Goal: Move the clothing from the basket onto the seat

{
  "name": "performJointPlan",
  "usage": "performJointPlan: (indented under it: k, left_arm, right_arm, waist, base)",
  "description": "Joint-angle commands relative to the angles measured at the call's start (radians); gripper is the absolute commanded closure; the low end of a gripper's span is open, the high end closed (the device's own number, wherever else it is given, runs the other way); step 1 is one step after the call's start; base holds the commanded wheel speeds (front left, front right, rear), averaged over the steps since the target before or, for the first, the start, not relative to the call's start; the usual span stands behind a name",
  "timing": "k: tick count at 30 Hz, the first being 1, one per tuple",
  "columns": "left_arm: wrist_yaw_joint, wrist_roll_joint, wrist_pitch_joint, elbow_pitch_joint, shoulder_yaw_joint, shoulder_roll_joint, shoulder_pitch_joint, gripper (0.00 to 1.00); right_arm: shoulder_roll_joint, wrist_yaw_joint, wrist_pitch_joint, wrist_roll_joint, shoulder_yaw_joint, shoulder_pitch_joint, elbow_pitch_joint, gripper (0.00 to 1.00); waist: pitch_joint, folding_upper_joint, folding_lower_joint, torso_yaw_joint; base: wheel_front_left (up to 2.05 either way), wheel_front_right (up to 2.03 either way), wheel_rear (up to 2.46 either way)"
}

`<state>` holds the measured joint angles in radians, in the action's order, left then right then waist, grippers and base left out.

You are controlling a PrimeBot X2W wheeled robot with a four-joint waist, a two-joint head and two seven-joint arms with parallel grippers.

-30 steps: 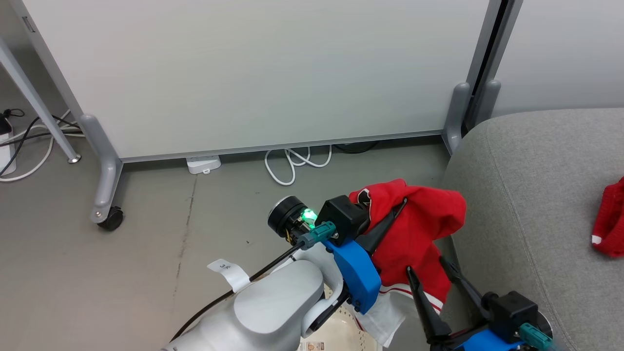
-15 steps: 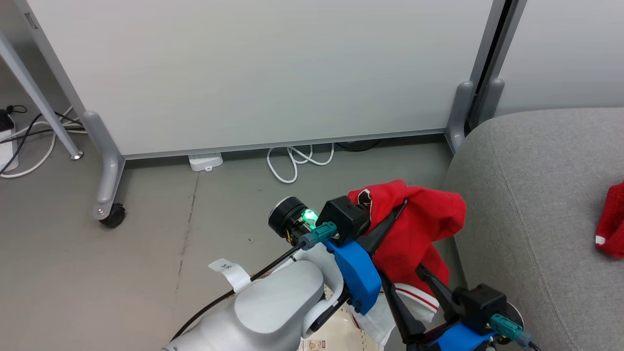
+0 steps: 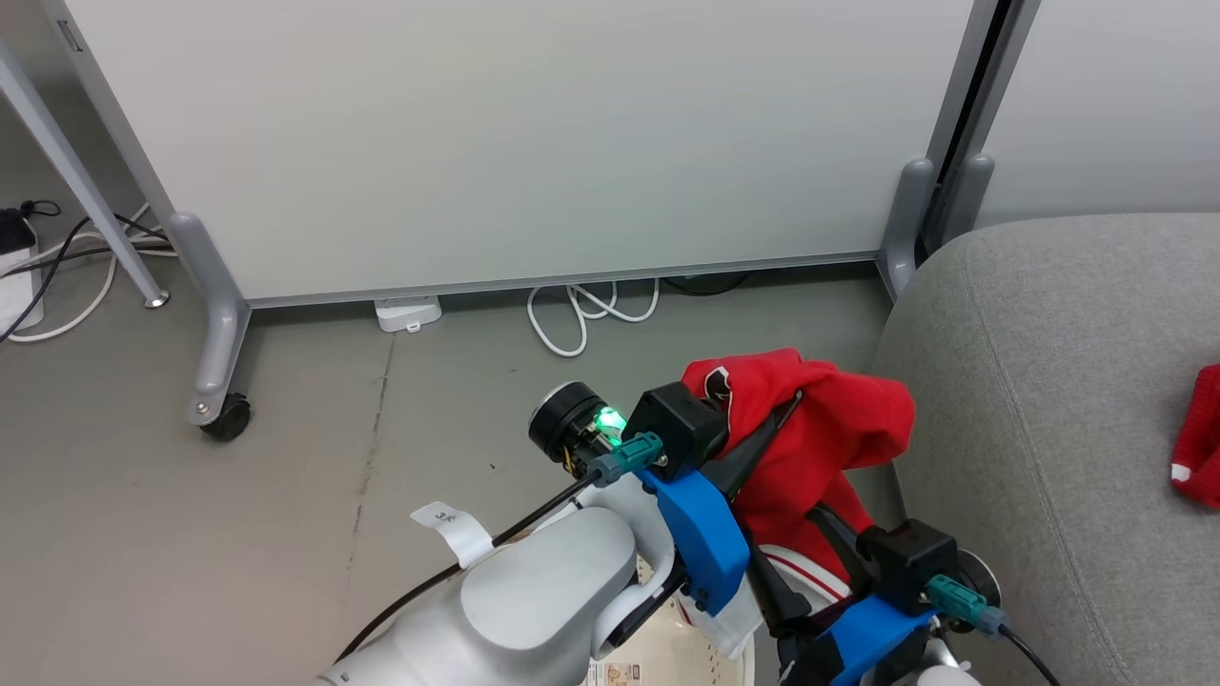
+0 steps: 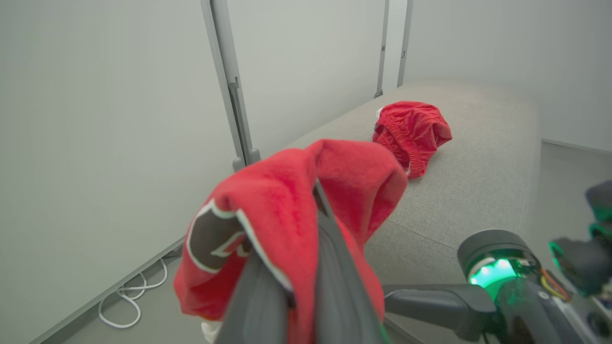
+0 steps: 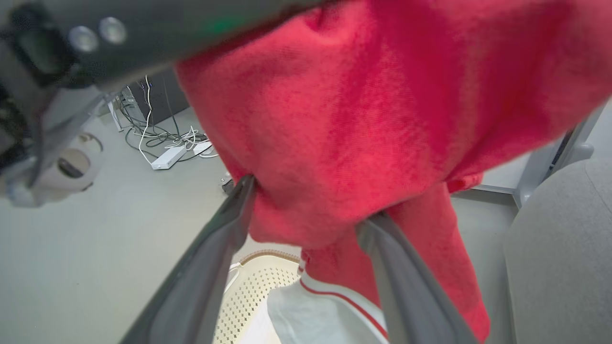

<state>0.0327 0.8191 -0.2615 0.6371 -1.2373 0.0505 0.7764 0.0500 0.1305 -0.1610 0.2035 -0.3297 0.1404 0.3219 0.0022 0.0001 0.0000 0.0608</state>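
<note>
Ctr frame: red-and-white fabric garment [image 3: 820, 438] clamped in L gripper [image 3: 786, 405] over one cream perforated plastic basket [image 5: 258, 286]. 2nd red garment [image 4: 413, 129] lies at right on one light-grey upholstered seat [image 3: 1048, 381]; R gripper [image 5: 311, 203] gapes wide, lower right.

At the lower centre of the head view, the forearm [image 3: 543, 600] is a smooth pale-grey shell. A white tag [image 3: 448, 526] with a handwritten mark and a black cable [image 3: 515, 534] sit beside it. Each wrist carries a blue bracket [image 3: 705, 538], a black block [image 3: 679, 429] and a teal plug [image 3: 629, 453]. A green light [image 3: 607, 419] glows by a black, silver-rimmed cylinder [image 3: 560, 427]. The fingers [image 5: 210, 258] are long and dark grey.
</note>
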Motion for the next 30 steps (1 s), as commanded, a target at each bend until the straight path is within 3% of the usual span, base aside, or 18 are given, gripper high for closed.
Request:
performJointPlan:
  k: [1, 16, 17, 18, 19, 21, 24, 30]
  left_arm:
    - [0.001, 0.004, -0.005, -0.002, 0.001, 0.000, 0.012, 1.00]
    - [0.003, 0.012, -0.005, 0.003, -0.009, 0.000, 0.016, 1.00]
    - [0.003, 0.013, -0.005, 0.003, -0.010, 0.000, 0.016, 1.00]
    - [0.003, 0.013, -0.005, 0.004, -0.010, 0.000, 0.017, 1.00]
    - [0.003, 0.013, -0.005, 0.004, -0.011, 0.000, 0.017, 1.00]
    - [0.004, 0.015, -0.005, 0.005, -0.012, 0.000, 0.019, 1.00]
    - [0.003, 0.016, -0.005, 0.006, -0.012, 0.000, 0.021, 1.00]
    - [0.001, 0.016, -0.005, 0.008, -0.010, 0.000, 0.022, 1.00]
  right_arm:
    - [0.001, 0.001, -0.012, 0.006, -0.002, 0.019, 0.008, 0.00]
    - [0.001, 0.001, -0.055, 0.022, -0.004, 0.089, 0.090, 0.00]
    - [0.001, 0.001, -0.058, 0.022, -0.007, 0.093, 0.094, 0.05]
    - [0.001, 0.001, -0.060, 0.021, -0.009, 0.097, 0.100, 0.20]
    - [0.001, 0.001, -0.061, 0.020, -0.009, 0.102, 0.104, 0.50]
    - [0.001, 0.001, -0.065, 0.019, -0.011, 0.109, 0.111, 0.65]
    - [0.001, 0.001, -0.069, 0.019, -0.012, 0.116, 0.121, 1.00]
    - [0.001, 0.001, -0.077, 0.011, -0.010, 0.125, 0.131, 1.00]
  waist:
    - [0.000, -0.0001, 0.0000, 0.000]
    - [0.003, -0.0001, 0.0000, 0.003]
    - [0.004, -0.0001, 0.0000, 0.003]
    - [0.005, -0.0001, 0.0000, 0.003]
    - [0.006, -0.0001, 0.0000, 0.004]
    - [0.007, -0.0001, 0.0000, 0.005]
    - [0.008, -0.0001, 0.0000, 0.006]
    - [0.009, -0.0001, 0.0000, 0.004]
  base:
    - [0.00, 0.00, 0.00]
    - [0.00, 0.00, 0.00]
    - [0.00, 0.00, 0.00]
    - [0.00, 0.00, 0.00]
    - [0.00, 0.00, 0.00]
    - [0.00, 0.00, 0.00]
    - [0.00, 0.00, 0.00]
    - [0.00, 0.00, 0.00]
